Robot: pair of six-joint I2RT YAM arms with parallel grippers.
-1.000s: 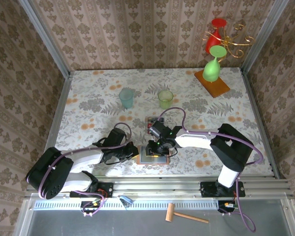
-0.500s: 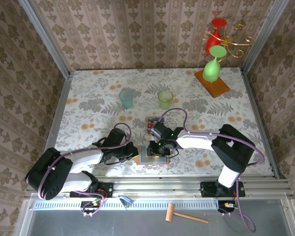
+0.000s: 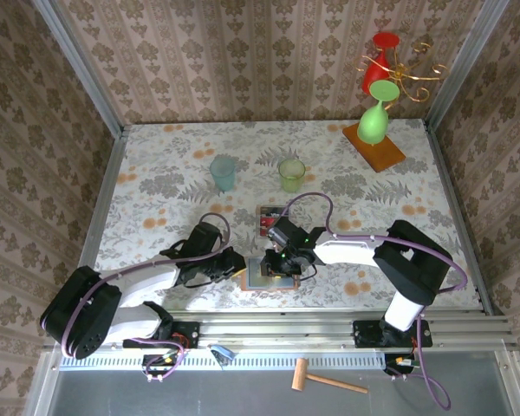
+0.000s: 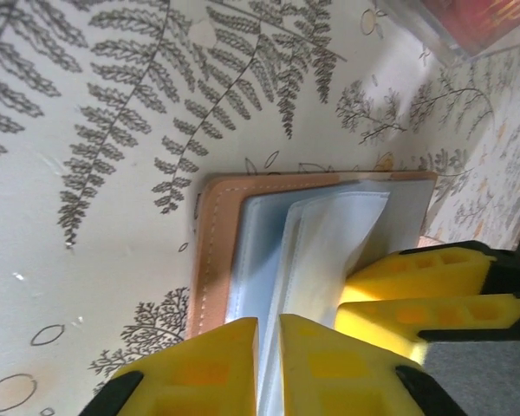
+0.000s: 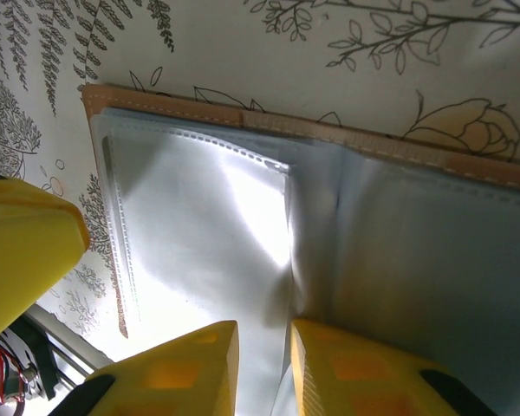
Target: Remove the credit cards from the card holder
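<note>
The card holder (image 3: 267,276) looks empty, credit cards (image 3: 271,218) at its 12 o'clock; left gripper (image 4: 269,347) and right gripper (image 5: 264,347) are narrowly open at its sleeves.

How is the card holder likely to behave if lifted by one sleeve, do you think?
The card holder has clear sleeves that bow and fan apart, so it would probably sag open rather than lift flat. It lies thin and flat on the table, so a push likely slides it.

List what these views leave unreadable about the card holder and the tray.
- Top external: card holder mostly under left gripper and right gripper.
- Right wrist: glare on the sleeves hides any credit cards.
- Left wrist: clear tray cut by top edge, contents blurred.
</note>
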